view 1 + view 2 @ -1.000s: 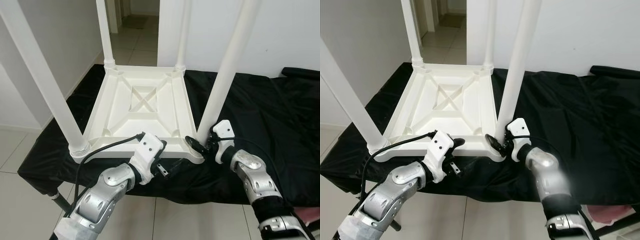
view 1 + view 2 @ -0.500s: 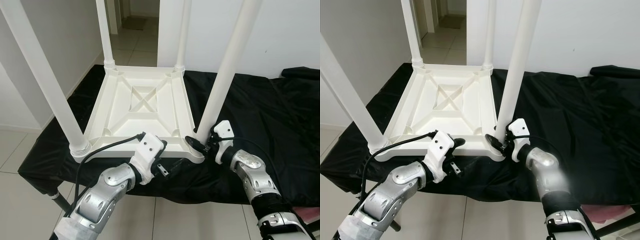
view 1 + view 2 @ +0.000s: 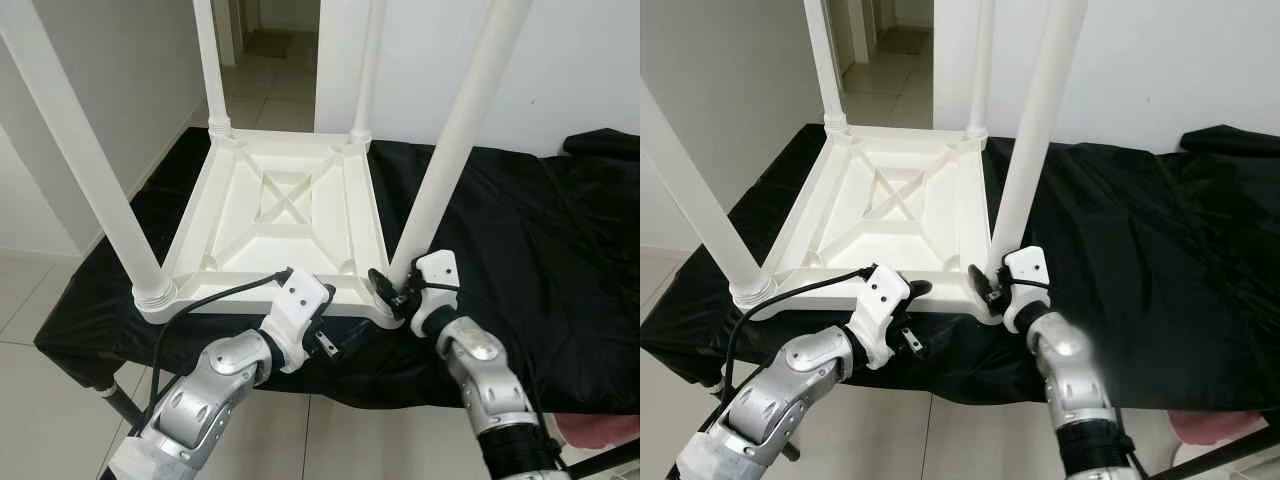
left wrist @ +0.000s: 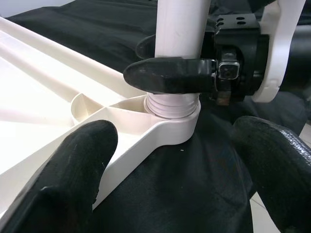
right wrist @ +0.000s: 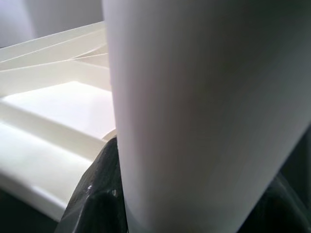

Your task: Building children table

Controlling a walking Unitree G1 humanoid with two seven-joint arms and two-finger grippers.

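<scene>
Right gripper (image 4: pixel 181 73) clamping the round white plastic table leg (image 3: pixel 452 150) just above its socket, upturned white plastic children's table (image 3: pixel 280 220) lying on black cloth (image 3: pixel 520 220), left gripper (image 3: pixel 330 335) hovering beside that corner, fingers (image 4: pixel 73 184) apart

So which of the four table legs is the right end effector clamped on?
The near-right leg, closest to the robot on its right; the right end effector grips it just above the corner socket.

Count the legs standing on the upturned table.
4. Near-left leg and near-right leg, the latter clamped near its base by the right gripper; far-left leg and far-right leg at the back corners. None looks hidden.
</scene>
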